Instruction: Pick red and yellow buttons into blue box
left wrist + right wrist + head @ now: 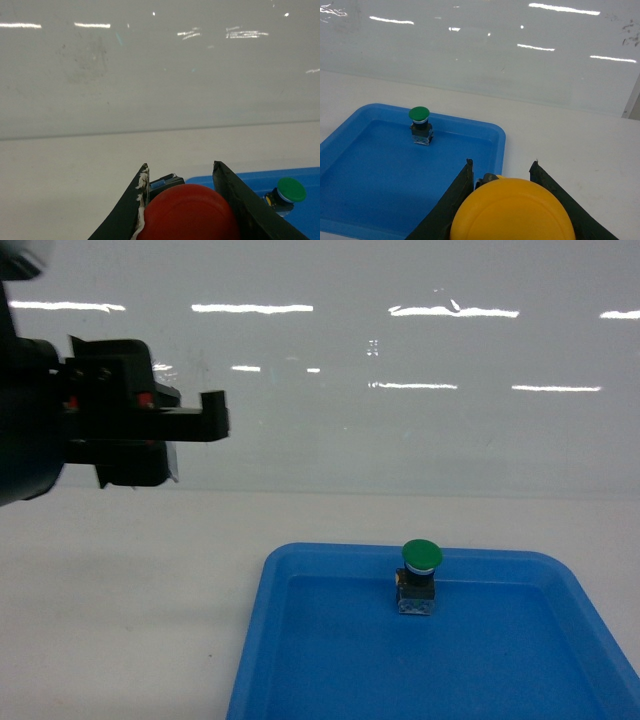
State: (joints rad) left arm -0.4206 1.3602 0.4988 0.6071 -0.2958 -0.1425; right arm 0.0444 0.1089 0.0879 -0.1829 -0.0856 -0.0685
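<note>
Both arms of the mobile robot are loaded at this moment. The left gripper (180, 200), seen from its own wrist camera, is closed on the red button (187, 212); the broad, smooth red cap fills the gap between the two dark fingers (240, 205), with a sliver of the switch body showing behind it. One finger carries a ragged white strip along its inner edge. In the head view this gripper (205, 412) is raised high at the left, well above the white table (120, 590) and off to the side of the tray, which looks like a carrying height chosen to clear everything below.

The right gripper (502, 185) likewise is clamped on the orange-yellow button (512, 212), whose domed cap has a faint ring moulded near its rim. It hangs near the right edge of the shallow blue tray (490, 131), partly over the bare table.

Only the green-capped button (420, 577) is left standing upright in the tray, toward its far wall, on a small dark body with a silvery base; it is not part of the job.

The blue box is this tray, visible in every view, so the drop-off point can be placed. By the look of it, both picks are done and delivery remains.
</note>
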